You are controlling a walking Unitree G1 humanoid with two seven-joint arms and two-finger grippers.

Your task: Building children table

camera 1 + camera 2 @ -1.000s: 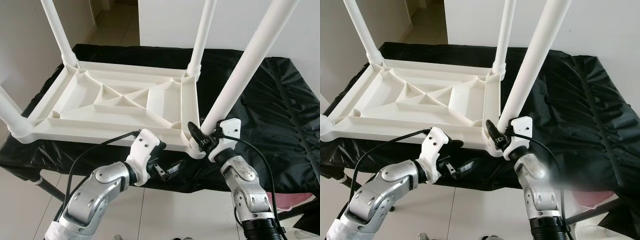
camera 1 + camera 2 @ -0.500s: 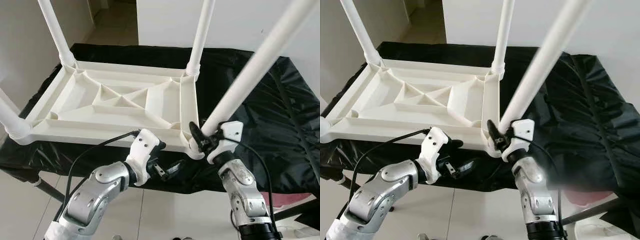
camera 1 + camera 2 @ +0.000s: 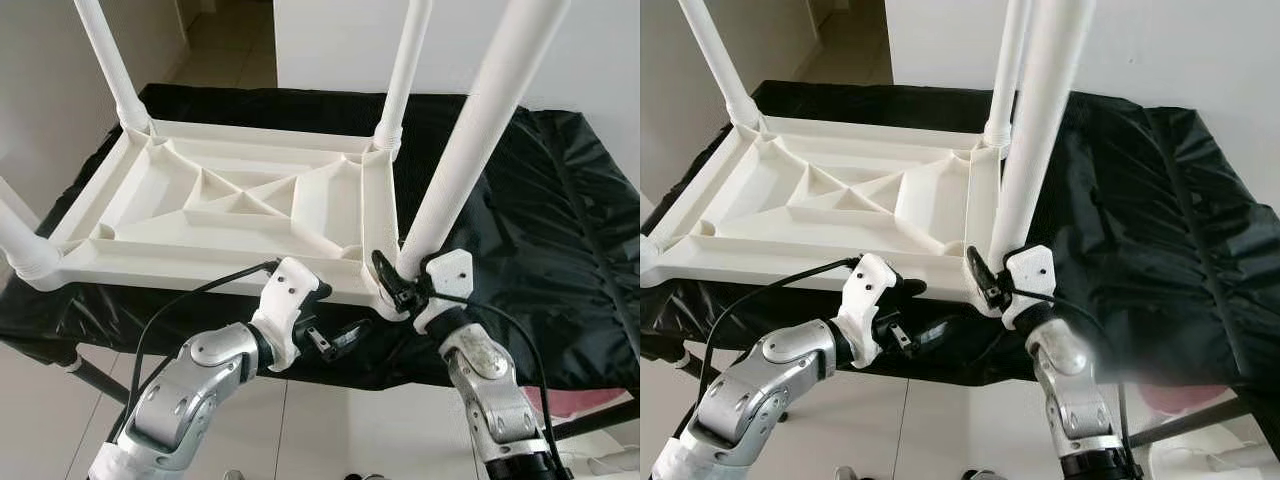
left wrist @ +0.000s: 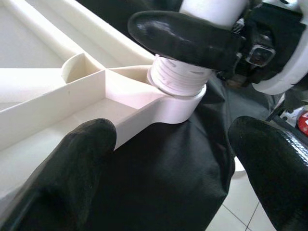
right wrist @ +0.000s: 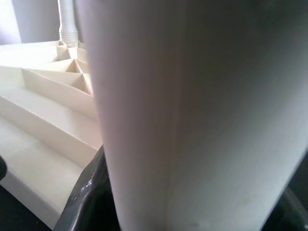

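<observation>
I see the white table top (image 3: 235, 215) lying upside down on the black sheet (image 3: 545, 215), three legs already standing in its corners. The fourth leg (image 3: 470, 140) rises from the near right corner socket (image 4: 178, 94) — my right gripper (image 3: 392, 283) is clamped around its base, just above the threads. My left gripper (image 3: 345, 335) hangs just below the table's near edge, fingers (image 4: 72, 163) spread wide, holding nothing.

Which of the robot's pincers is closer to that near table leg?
Right. The right pincer is clamped round the leg at its base; the left pincer hangs open just beside and below that corner.
</observation>
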